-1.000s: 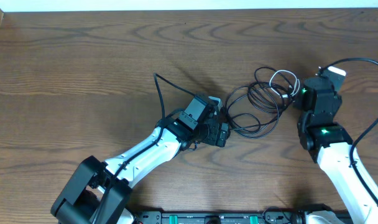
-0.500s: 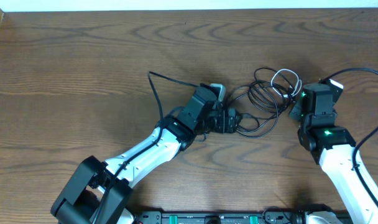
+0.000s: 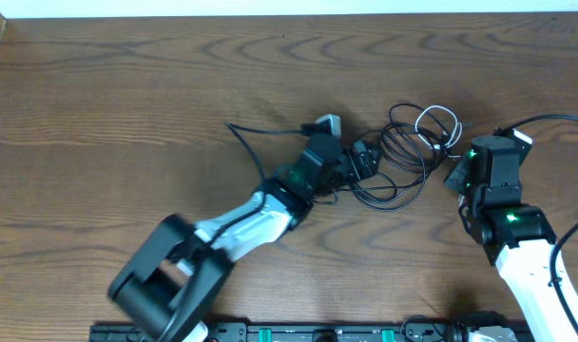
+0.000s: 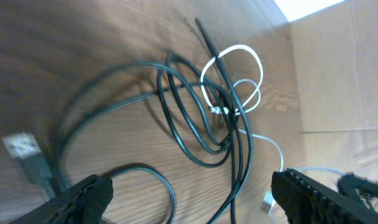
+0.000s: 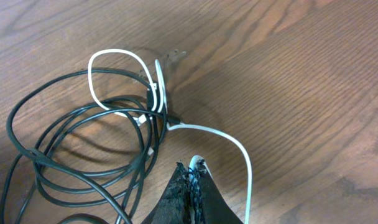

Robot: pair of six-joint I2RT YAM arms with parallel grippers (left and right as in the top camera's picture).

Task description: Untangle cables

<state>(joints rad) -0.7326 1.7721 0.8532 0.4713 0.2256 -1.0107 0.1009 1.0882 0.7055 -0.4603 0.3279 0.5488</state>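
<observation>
Surface: brown wood-grain table, matte; pale strip along far edge, 12 o'clock.
Room: in L wrist view I see a beige panel past the table.
Pile: approx 2 o'clock of table centre, flat on wood.
black cables: thin, overlapping coils.
white cable: shorter, small loop at 1 o'clock of pile, threaded thru black coils.
L gripper: jaws wide apart, 9 o'clock of pile, nothing between fingers.
R gripper: jaws together, 4 o'clock of pile; white cord curls at tip, can't tell if nipped.
</observation>
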